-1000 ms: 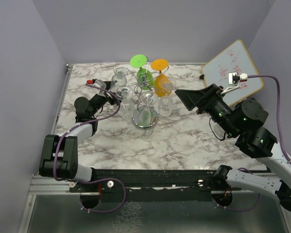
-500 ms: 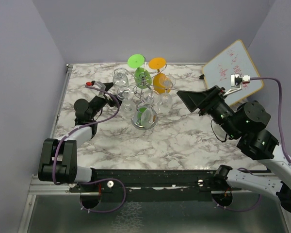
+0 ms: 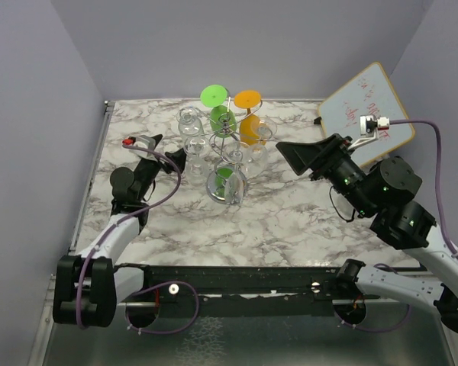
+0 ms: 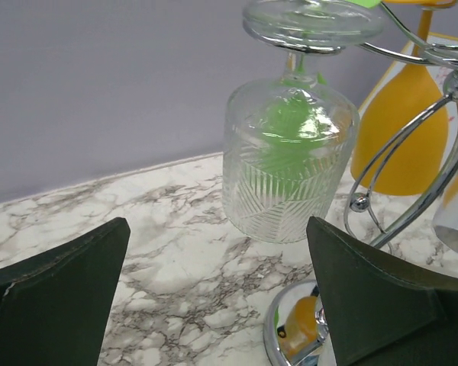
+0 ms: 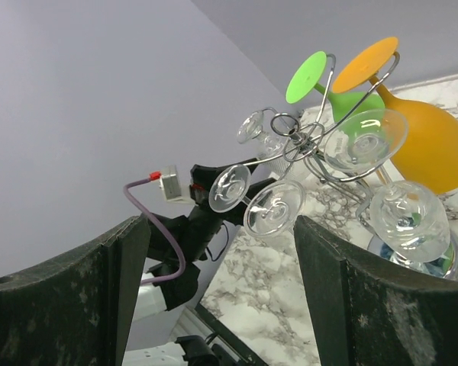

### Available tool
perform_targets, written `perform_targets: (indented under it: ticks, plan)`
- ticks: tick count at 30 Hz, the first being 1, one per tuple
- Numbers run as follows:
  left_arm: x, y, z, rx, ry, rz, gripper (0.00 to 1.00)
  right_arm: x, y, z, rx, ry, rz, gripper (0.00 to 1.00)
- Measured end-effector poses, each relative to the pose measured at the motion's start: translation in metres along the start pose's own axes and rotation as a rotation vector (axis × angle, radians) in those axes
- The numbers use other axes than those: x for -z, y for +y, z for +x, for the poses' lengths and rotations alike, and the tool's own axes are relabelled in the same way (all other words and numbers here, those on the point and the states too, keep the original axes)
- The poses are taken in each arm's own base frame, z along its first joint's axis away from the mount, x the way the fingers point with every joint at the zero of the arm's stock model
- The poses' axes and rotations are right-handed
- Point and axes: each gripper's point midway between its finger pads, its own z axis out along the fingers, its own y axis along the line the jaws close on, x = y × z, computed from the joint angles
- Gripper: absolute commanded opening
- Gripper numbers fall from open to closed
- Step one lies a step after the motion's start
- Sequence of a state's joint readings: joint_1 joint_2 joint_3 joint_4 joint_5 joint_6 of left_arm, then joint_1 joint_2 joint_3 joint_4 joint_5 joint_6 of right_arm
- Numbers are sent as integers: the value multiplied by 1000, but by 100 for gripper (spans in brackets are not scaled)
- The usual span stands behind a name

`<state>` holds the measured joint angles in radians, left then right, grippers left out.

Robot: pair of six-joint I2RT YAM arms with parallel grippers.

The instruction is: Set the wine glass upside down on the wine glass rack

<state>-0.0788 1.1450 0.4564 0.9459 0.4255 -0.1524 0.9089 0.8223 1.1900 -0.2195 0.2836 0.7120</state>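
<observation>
The wine glass rack stands in the middle of the desk, and a ribbed clear wine glass hangs from it on its left side. The glass is bowl down, with its foot caught in the rack's top wires and its rim well off the desk. Nothing grips it. A green glass and an orange glass hang upside down at the far side of the rack, and more clear glasses hang around the post.

The left hand sits low, just left of the rack and facing the ribbed glass. Its fingers are spread wide with nothing between them, and both are clear of the bowl. The right hand hovers to the right of the rack, raised above the desk. It too is spread and empty.

The hanging itself looks finished, so the step in hand appears to be letting go and pulling clear. The next move should take the left hand straight away from the rack, low and level. It should not swing sideways, since a brush against the bowl could rock the glass off its wire or nudge the rack.
</observation>
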Motion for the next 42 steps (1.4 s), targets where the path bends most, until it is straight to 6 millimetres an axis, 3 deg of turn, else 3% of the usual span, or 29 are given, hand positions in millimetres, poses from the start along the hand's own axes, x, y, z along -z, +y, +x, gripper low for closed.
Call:
perform_targets:
  ticks: [4,12,15,16,18,25,30,35,42]
  plan:
    - [8,11,-5,0,7,-87,99,-2,-3,4,10,13,11,81]
    - [22,22,4,28,74,-184,99,1,-3,3,10,13,11,83]
    - [28,31,-3,37,104,-260,99,5,-7,4,18,27,33,85]
    - [30,34,-9,38,109,-287,99,7,-11,5,23,32,48,86]
    - [34,37,-22,39,118,-321,99,12,-20,7,35,46,86,99]
    - [54,29,-83,90,187,-399,99,46,-71,20,118,125,300,100]
    - [82,11,-103,165,283,-422,99,90,-114,21,180,186,510,100]
    - [116,-12,-121,243,301,-437,99,124,-122,-7,219,167,622,100]
    - [142,-32,-193,252,190,-444,99,154,-112,-58,296,89,641,100]
